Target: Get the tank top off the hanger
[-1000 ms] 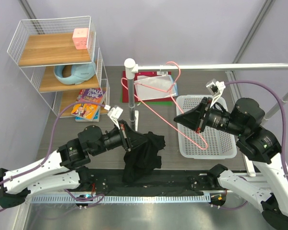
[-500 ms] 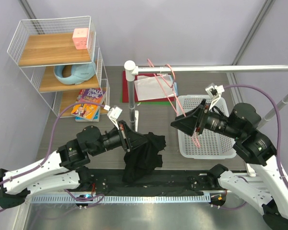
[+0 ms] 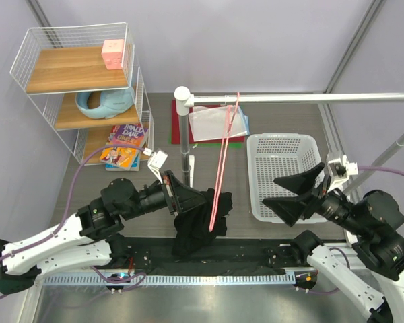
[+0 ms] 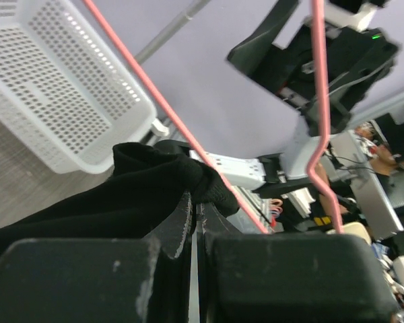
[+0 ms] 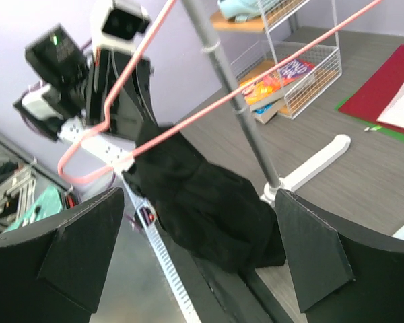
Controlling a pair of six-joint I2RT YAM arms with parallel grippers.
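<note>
Left fingers [image 4: 178, 219] clamped on bunched tank top [image 3: 198, 219]; looks limp, light, pinchable anywhere. Right fingers [image 5: 87, 249] spread empty, right of hanger [image 3: 222, 161].

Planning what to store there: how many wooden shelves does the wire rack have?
3. The top shelf holds a pink cube, the middle shelf a blue neck pillow, the bottom shelf books. None seems hidden.
</note>
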